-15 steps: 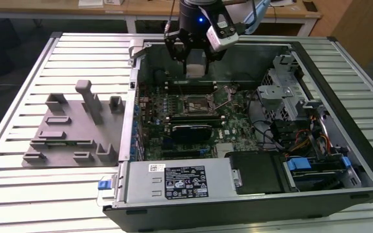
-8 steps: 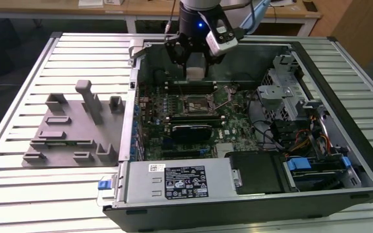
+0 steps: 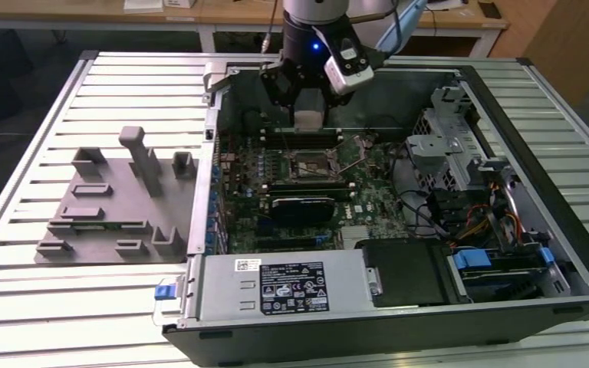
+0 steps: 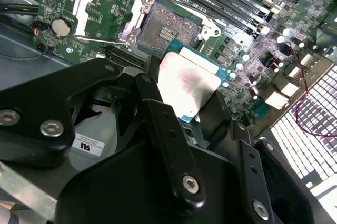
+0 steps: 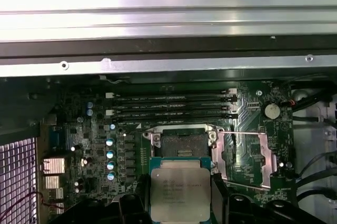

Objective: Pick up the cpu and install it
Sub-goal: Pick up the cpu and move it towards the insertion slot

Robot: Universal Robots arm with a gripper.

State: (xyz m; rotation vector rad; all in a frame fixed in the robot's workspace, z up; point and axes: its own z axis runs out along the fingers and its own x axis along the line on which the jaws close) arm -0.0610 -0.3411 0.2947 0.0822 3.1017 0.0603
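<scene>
**Step in hand.** The transport stage of the installation is under way. The gripper (image 4: 184,100) is clenched on the cpu (image 4: 187,79), with one finger (image 4: 152,95) on each of two opposite edges. The metal lid faces the cameras in both wrist views. The chip hangs clear of the board, not yet seated. In the exterior view the gripper (image 3: 308,123) stands over the open computer case (image 3: 581,230), above the far part of the motherboard (image 3: 274,184).

**Position relative to the tool.** In the first wrist view the socket (image 5: 184,142) lies just beyond the held chip's leading edge, below the fingertips and slightly ahead of them. The memory slots (image 5: 171,105) lie farther ahead. The hinged load plate (image 5: 245,158) is swung open and lies flat to one side of the tool.

**Requirements of the placement (judgement).** Seating calls for the chip to be centred over the socket, with its edges parallel to the frame and its face level. The descent should be slow and vertical, since the contact field is easily damaged. The fingers also need clearance from the open plate and its lever.

**Containers and contents.**
- Socket: the recess holds no chip and the contact field is exposed.
- Case: the side panel is off. It holds the motherboard, a power supply (image 3: 284,287), a drive cage (image 3: 448,130) and cable bundles.
- Grey fixture block (image 3: 110,207), outside the case and well apart from the tool: the contents of its pockets cannot be determined.
</scene>
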